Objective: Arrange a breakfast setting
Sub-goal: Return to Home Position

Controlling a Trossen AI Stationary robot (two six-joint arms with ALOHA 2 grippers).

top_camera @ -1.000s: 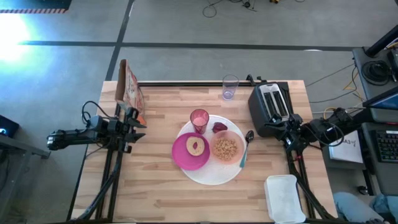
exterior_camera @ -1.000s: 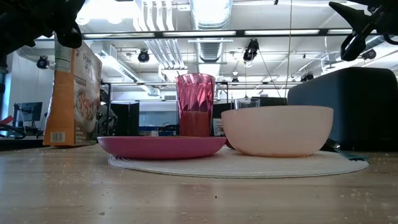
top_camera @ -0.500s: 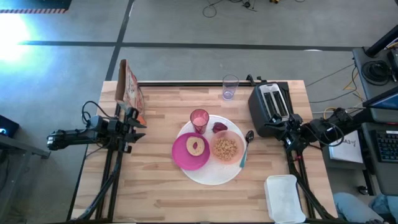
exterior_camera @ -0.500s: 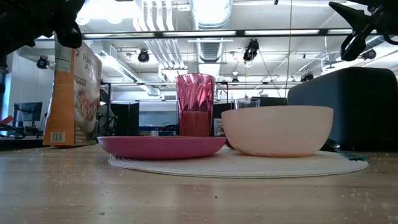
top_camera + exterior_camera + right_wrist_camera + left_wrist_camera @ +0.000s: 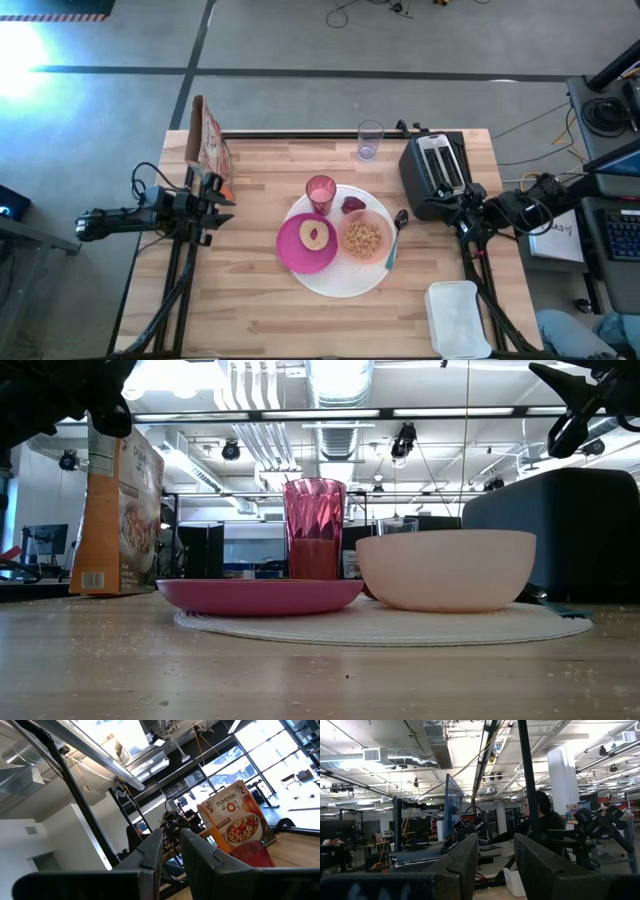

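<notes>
Both arms sit out at the sides. The left gripper (image 5: 215, 195) hangs over the table's left edge near the cereal box (image 5: 207, 140), and the right gripper (image 5: 455, 205) is at the right edge beside the toaster (image 5: 437, 170). Both have fingers slightly apart, holding nothing. Mid-table, the big white plate (image 5: 345, 282) carries the magenta plate (image 5: 297, 252) with a bagel half, touching the peach bowl (image 5: 364, 238) of cereal. The pink cup (image 5: 321, 190) and apple (image 5: 353, 205) sit on its rim toward the clear glass (image 5: 370, 140). The teal-handled spoon (image 5: 394, 240) lies along its right rim.
</notes>
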